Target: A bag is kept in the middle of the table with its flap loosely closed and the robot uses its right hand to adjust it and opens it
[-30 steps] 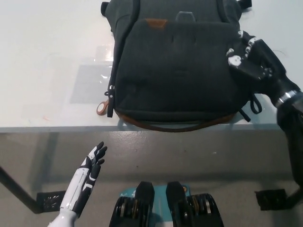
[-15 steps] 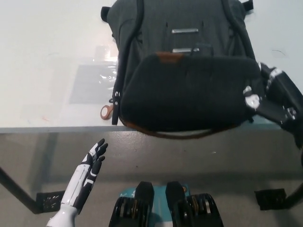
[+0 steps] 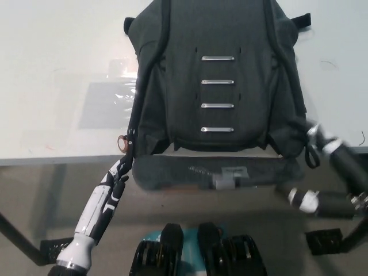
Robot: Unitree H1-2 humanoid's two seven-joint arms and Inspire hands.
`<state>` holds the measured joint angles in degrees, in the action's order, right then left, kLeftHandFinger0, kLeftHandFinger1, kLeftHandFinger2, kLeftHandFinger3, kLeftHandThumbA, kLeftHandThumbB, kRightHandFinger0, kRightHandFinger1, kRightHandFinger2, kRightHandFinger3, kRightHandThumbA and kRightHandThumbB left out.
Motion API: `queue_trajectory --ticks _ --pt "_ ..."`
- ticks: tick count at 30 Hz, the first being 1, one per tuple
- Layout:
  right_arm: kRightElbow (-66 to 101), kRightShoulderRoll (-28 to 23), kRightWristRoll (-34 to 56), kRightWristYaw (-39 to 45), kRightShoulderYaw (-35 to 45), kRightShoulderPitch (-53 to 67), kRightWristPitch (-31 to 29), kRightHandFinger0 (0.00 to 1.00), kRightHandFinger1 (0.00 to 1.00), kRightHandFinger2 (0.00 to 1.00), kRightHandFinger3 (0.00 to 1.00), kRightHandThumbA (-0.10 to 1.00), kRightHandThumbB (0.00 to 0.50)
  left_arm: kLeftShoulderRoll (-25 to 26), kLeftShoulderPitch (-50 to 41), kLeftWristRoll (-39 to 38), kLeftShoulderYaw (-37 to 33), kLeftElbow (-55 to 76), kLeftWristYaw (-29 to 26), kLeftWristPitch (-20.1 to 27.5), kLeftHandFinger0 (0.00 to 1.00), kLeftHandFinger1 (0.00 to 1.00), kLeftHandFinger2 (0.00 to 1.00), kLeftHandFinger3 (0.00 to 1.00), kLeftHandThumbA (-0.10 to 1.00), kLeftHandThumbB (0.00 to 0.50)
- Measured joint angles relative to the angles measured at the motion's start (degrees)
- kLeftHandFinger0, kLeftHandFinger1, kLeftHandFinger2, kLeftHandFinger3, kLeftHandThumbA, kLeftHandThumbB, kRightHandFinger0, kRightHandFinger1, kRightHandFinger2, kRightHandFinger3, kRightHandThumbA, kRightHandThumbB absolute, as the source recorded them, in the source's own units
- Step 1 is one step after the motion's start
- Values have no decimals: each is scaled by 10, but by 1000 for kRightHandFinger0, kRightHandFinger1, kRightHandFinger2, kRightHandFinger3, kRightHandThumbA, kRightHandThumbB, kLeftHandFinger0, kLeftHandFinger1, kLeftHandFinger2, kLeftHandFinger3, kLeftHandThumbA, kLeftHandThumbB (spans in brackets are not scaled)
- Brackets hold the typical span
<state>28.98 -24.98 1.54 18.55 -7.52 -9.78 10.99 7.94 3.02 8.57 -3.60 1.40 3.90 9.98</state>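
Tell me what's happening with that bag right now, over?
Right robot hand at the bag's near right corner, grip unclear. Flap open, hanging over the table edge. Left robot hand at the bag's near left corner, fingers apart. Nothing blocking.

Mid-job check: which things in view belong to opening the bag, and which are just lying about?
Job:
- bag
- its flap, hanging over the table edge
- right hand, at the flap's right end

Lying about:
- clear plastic sheet left of the bag
- left hand, at the table edge by the bag's near left corner
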Motion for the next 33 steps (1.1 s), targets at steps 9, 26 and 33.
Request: queue_trajectory --ticks 9,26,33 --pt "-72 44 -91 -12 -62 62 -82 1000 1000 1000 1000 1000 474 0 10 0 0 -5 1 -4 1000 1000 1000 1000 1000 187" --pt "-133 58 -104 -17 -28 94 -177 1000 1000 1000 1000 981 428 8 31 0 2 -14 2 -10 1000 1000 1000 1000 1000 180" --pt "-156 101 -47 -26 29 118 -216 1000 1000 1000 1000 1000 406 8 38 0 2 -14 2 -13 1000 1000 1000 1000 1000 182"
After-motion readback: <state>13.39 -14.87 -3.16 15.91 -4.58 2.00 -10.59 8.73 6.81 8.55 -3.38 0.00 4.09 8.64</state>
